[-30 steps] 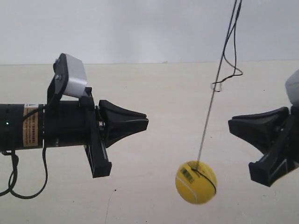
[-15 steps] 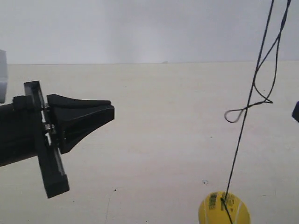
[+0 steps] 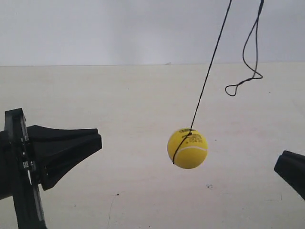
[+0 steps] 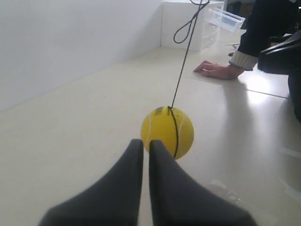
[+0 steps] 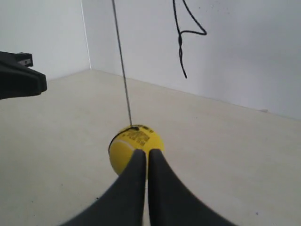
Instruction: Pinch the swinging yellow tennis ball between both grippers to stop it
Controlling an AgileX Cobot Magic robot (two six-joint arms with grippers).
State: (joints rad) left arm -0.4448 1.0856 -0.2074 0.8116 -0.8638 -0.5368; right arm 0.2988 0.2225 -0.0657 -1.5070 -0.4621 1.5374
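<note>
A bright yellow tennis ball (image 3: pixel 187 148) hangs in mid-air on a thin black string (image 3: pixel 208 76), which loops round it past a white curved seam and a small barcode sticker near its top. It hangs above a pale cream surface (image 3: pixel 143 95), between two black beak-like grippers and clear of both. The left gripper (image 4: pixel 142 141) points straight at the ball, its jaws pressed nearly together and holding nothing. The right gripper (image 5: pixel 142 151) faces it from the opposite side, jaws likewise drawn together and empty
</note>
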